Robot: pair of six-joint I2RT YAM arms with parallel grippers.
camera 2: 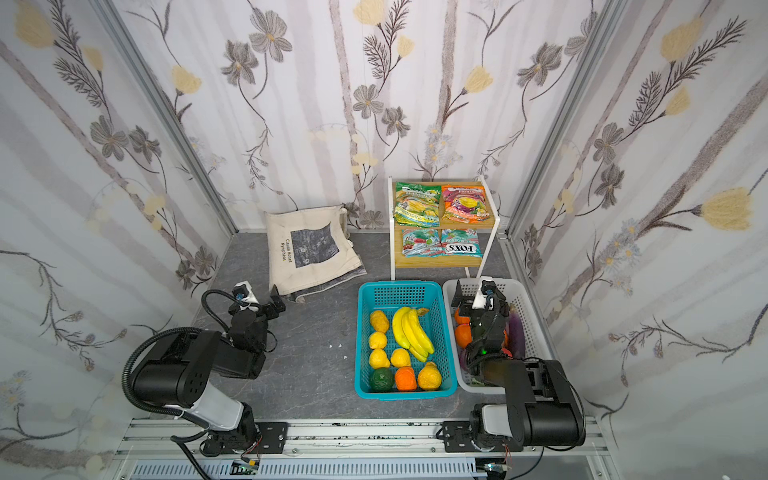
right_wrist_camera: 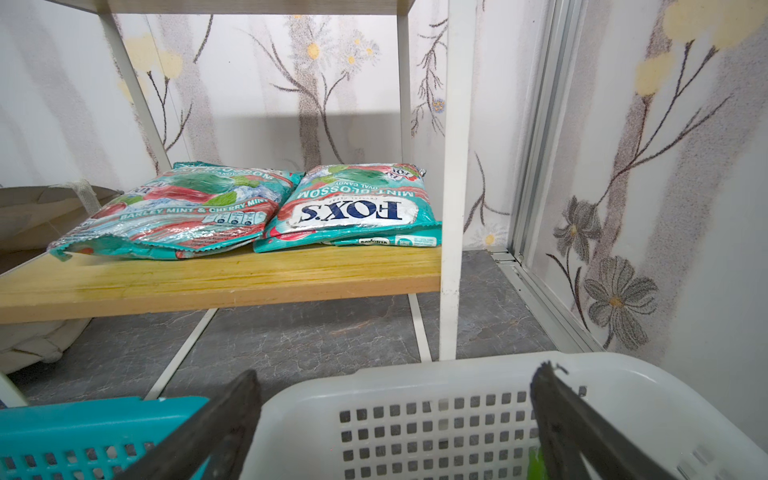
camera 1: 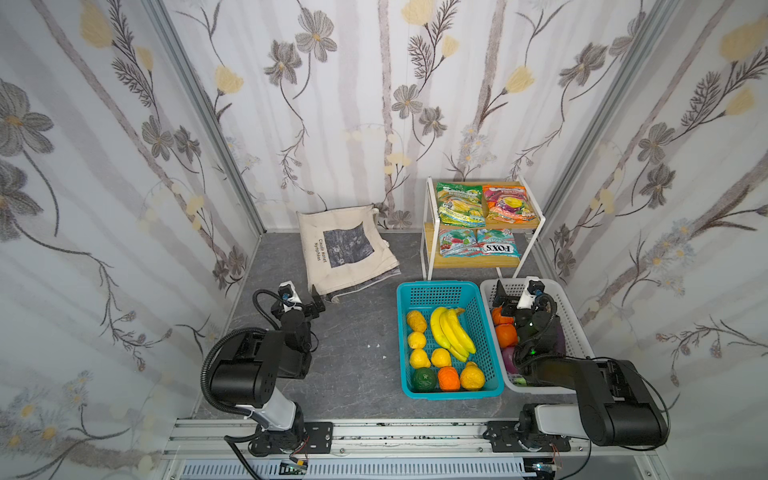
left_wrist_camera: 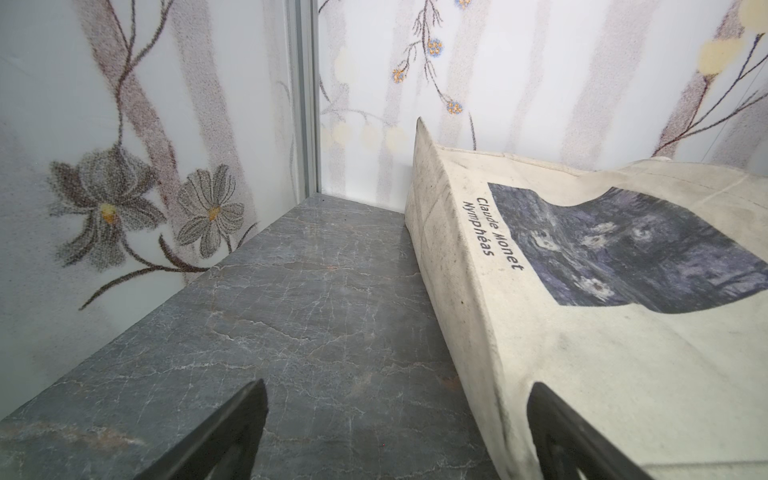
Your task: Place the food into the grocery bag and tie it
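The cream grocery bag [camera 1: 349, 249] [camera 2: 311, 249] [left_wrist_camera: 582, 299] lies flat at the back left, print side up. My left gripper [camera 1: 318, 302] [camera 2: 277, 305] [left_wrist_camera: 397, 384] hovers open at the bag's near corner; one fingertip [left_wrist_camera: 540, 399] overlaps the canvas. Food fills the teal basket [camera 1: 436, 286]: a banana bunch [camera 1: 451, 332] [camera 2: 411, 332], yellow and orange fruit, a green one [camera 1: 424, 379]. Oranges [camera 1: 505, 334] and a purple onion [camera 1: 509, 357] lie in the white basket [camera 1: 561, 299] [right_wrist_camera: 415, 415]. My right gripper [camera 1: 503, 299] [camera 2: 461, 297] [right_wrist_camera: 397, 370] stands open and empty above its far end. Candy packets [camera 1: 459, 205] [right_wrist_camera: 345, 208] rest on the shelves.
A white-framed wooden shelf rack [camera 1: 428, 249] [right_wrist_camera: 451, 208] stands at the back right, just behind both baskets. Patterned walls close in the left, back and right. Bare grey tabletop [camera 1: 353, 332] lies between the left arm and the teal basket [right_wrist_camera: 83, 436].
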